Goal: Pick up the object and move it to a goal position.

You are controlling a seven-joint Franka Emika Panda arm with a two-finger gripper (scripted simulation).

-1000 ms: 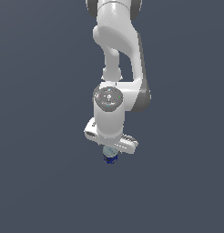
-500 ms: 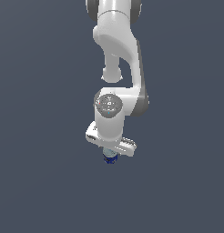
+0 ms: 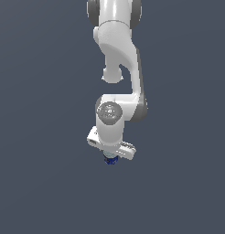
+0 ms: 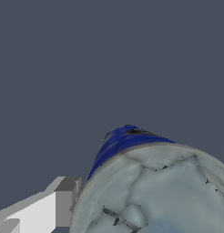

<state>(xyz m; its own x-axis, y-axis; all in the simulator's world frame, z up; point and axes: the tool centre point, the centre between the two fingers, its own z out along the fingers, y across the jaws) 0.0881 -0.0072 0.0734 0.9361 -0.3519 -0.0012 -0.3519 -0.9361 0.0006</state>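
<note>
Compared with one second ago, the white robot arm [image 3: 118,68] has lowered its hand toward the can, which stays at almost the same place in the exterior view. Only a small blue piece of the small blue-labelled cylindrical can [image 3: 110,159] shows there, under the white gripper [image 3: 110,156], whose fingers are hidden. The wrist view shows more: the can's silvery-grey round top [image 4: 155,195], cut off by the frame, and one pale grey finger [image 4: 63,200] beside it. The gripper seems pressed on the can.
</note>
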